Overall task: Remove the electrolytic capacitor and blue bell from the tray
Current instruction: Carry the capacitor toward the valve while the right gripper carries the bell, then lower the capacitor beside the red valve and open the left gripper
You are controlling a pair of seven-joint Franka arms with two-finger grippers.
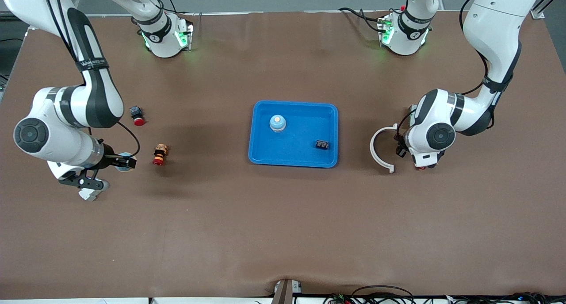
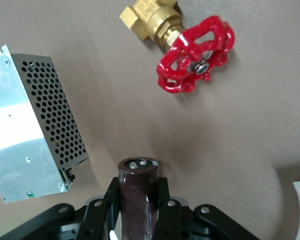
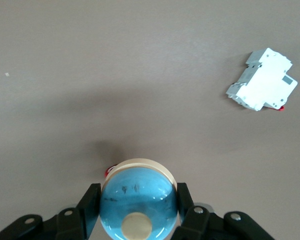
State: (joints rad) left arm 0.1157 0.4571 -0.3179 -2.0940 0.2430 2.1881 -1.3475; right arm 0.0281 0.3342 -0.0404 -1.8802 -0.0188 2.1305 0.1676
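On the brown table (image 1: 283, 233), left jaws pinch a capacitor (image 2: 138, 200), right jaws a bell (image 3: 138, 204).

1. Even, bright overhead light covers the brown surface (image 1: 283, 215); nothing is dim.
2. Soft, blurred shadows lie on the surface under the right arm's hand (image 1: 116, 163) and beneath the left arm's hand (image 1: 404, 150).
3. Green indicator lights glow at both arm bases.
4. In the right wrist view, a diffuse shadow spreads just ahead of the hand (image 3: 138, 210), and the blue dome (image 3: 138, 202) it holds shows mild sheen.
5. In the left wrist view, the metal box (image 2: 27, 125) glares white beside the hand (image 2: 138, 210).
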